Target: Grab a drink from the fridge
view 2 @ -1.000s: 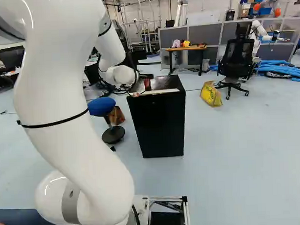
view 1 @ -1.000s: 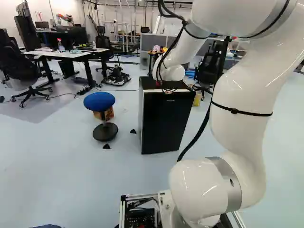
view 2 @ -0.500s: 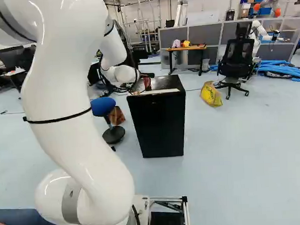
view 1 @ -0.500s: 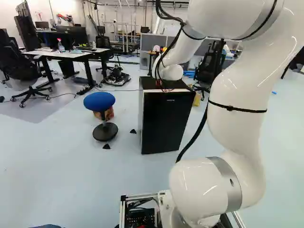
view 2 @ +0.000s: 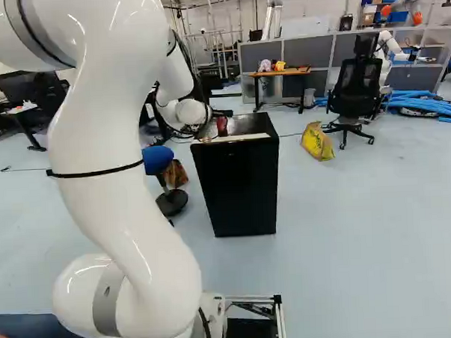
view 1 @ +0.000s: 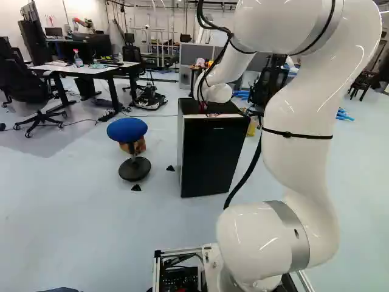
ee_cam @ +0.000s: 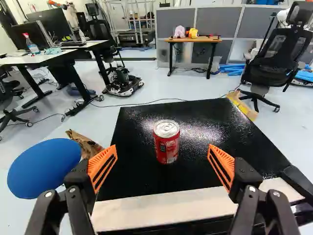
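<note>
We have the gripper [ee_cam: 162, 148] with its two orange-padded fingers spread wide apart, neither touching anything. The drink, a red can [ee_cam: 167, 144] with a silver lid, stands upright on top of the fridge, just ahead of the gripper and in line with the gap between its fingers. We cannot see inside the can.

Under it, the black fridge [view 1: 213, 155] stands on the floor with its door closed, so its contents are hidden from us; a pale strip runs along the near edge of its top. Beside it, at its left in the left base view, is a blue stool [view 1: 127, 130], with a crumpled brown bag [ee_cam: 84, 143] behind. Beyond the fridge, a yellow bag [view 2: 316, 141] lies near a black office chair [view 2: 354, 88]. We cannot tell what either bag holds. Farther off, a bottle [ee_cam: 32, 47] stands upright on a white desk [ee_cam: 49, 58].
</note>
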`<state>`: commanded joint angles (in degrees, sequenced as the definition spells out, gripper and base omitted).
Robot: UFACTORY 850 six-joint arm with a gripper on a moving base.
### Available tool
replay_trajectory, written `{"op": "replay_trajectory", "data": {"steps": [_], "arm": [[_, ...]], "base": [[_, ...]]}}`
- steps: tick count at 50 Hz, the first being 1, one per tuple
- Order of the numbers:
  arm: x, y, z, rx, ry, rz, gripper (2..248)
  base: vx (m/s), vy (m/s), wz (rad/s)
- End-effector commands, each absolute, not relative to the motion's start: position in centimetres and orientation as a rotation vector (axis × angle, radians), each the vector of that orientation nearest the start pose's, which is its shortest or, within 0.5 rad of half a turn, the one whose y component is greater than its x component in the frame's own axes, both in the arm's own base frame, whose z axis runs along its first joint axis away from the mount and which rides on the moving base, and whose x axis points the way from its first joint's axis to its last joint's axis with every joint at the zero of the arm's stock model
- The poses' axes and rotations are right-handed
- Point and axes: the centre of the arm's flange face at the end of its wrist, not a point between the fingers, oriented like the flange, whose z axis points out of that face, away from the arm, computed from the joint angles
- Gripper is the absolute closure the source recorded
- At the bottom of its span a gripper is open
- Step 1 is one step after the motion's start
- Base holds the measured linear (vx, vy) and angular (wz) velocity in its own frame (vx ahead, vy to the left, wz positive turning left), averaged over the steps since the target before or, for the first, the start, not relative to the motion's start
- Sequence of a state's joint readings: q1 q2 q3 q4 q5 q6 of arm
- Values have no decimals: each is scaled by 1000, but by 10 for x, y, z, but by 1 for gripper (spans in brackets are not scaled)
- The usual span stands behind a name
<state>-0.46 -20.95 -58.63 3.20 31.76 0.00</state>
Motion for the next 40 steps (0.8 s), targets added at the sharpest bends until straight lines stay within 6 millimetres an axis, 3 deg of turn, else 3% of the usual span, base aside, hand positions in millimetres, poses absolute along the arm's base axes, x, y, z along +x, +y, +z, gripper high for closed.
{"op": "replay_trajectory", "data": {"steps": [40], "arm": [[634,-8,409,-2564,98,-1822,3]], "base": [[0,0,0]]}}
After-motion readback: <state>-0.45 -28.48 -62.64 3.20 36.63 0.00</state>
